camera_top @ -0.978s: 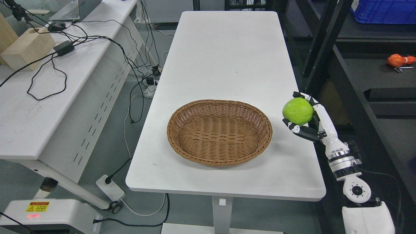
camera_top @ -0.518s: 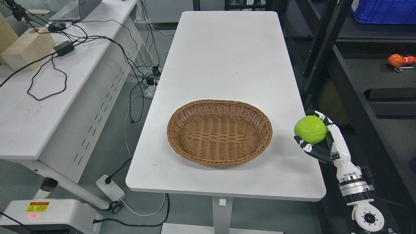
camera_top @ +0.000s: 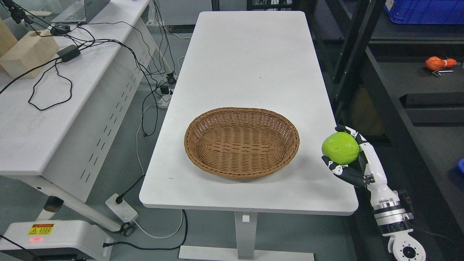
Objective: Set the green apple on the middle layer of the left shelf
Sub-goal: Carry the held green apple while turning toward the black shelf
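Apple (camera_top: 340, 148) cupped in right hand (camera_top: 349, 159), fingers (camera_top: 344, 173) curled round, at desk (camera_top: 253, 65) right edge. Likely light, rigid, smooth skin; wrap widest girth, firm.

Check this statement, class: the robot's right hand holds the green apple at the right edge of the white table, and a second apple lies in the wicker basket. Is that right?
Not quite. In the head view the wicker basket holds nothing; no second apple lies in it. The rest stands: the right hand holds the green apple at the right edge of the white table.
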